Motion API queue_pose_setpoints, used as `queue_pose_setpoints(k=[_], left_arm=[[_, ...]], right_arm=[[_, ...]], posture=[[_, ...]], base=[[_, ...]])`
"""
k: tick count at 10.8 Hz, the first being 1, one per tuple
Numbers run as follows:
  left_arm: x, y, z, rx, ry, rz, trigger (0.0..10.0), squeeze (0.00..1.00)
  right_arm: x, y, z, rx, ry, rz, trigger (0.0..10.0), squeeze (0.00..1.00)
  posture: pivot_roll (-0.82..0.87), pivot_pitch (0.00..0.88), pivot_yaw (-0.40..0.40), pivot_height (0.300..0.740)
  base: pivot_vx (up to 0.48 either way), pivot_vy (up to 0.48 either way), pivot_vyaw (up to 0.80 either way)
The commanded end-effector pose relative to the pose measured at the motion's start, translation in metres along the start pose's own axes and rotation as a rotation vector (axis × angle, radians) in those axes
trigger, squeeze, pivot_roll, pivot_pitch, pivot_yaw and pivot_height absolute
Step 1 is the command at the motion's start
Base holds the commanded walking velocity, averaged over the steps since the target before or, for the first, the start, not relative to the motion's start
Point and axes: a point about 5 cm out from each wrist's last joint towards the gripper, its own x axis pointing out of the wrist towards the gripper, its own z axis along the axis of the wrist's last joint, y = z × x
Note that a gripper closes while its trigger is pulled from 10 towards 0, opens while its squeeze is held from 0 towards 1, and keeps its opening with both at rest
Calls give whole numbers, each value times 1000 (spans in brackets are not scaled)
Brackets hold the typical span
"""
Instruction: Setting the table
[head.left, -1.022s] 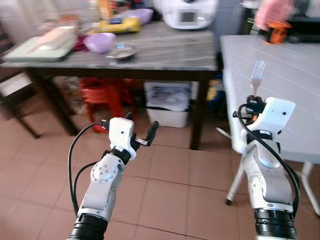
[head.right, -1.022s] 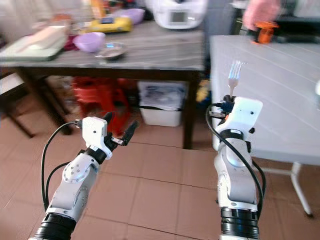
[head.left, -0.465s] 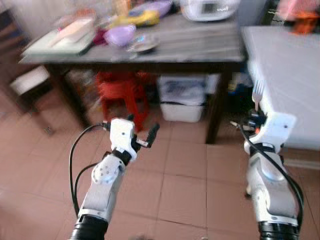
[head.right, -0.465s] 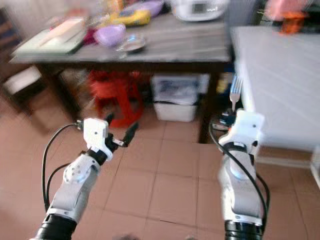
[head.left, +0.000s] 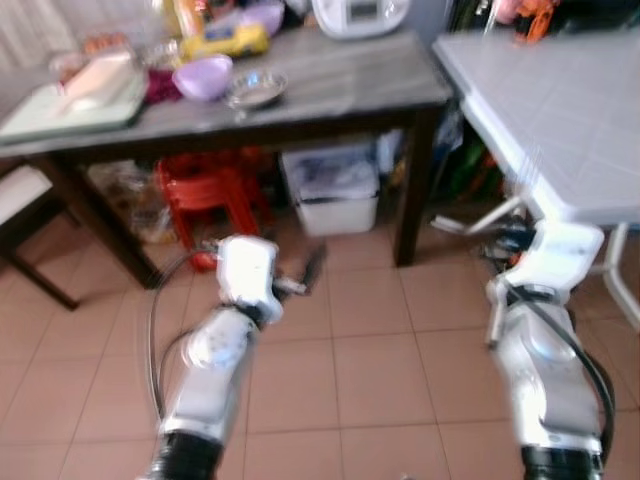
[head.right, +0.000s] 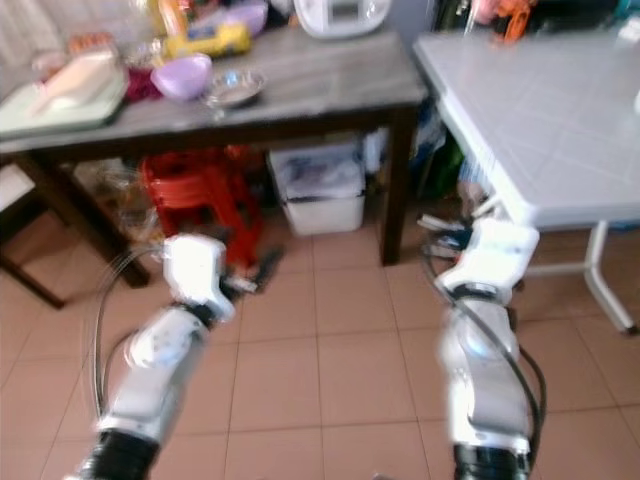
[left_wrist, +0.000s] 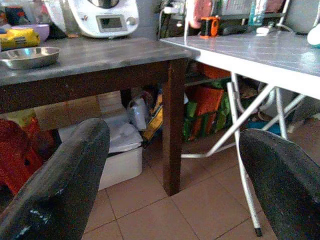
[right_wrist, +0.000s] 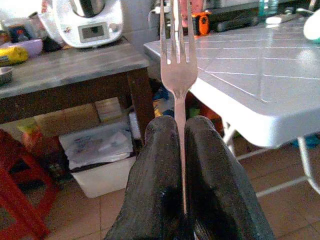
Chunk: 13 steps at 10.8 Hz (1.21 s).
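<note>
Gripping fork, white table beside

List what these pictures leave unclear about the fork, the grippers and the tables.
- Fork: right wrist view, its handle hidden between the shut fingers; tine tips cut off by the edge.
- Right gripper: eye views, blurred and mostly behind its white wrist housing.
- Left gripper: eye views, smeared by motion.
- White table: eye views, far side cut off.
- Items beside the purple bowl: blurred.

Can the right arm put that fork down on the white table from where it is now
Probably yes. The right gripper holds the fork upright, close beside the white table, whose near corner looks bare, and nothing stands between.
</note>
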Motion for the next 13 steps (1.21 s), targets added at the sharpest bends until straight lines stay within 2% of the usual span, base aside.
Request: queue_pose_setpoints(k=[1,3,6,8,13], left_arm=[[-3,9,4,51,0,12,10000,0],[-4,8,4,24,-16,10,10000,0],[-5,10,5,31,-16,10,10000,0],[-5,9,5,31,-16,2,10000,0],[-5,7,4,29,-13,-11,10000,0]], right_arm=[[1,9,6,17,-26,24,10000,0],[3,14,7,9,-34,41,10000,0],[3,18,8,3,-37,54,10000,0],[4,18,8,4,-38,52,10000,0],[4,17,7,5,-35,46,10000,0]], posture=[[-71,92,110,740],[-69,91,110,740],[-66,88,108,740],[-66,87,111,740],[-65,85,110,740]], base=[[0,0,0],[152,0,0],[364,0,165],[480,0,578],[480,0,0]])
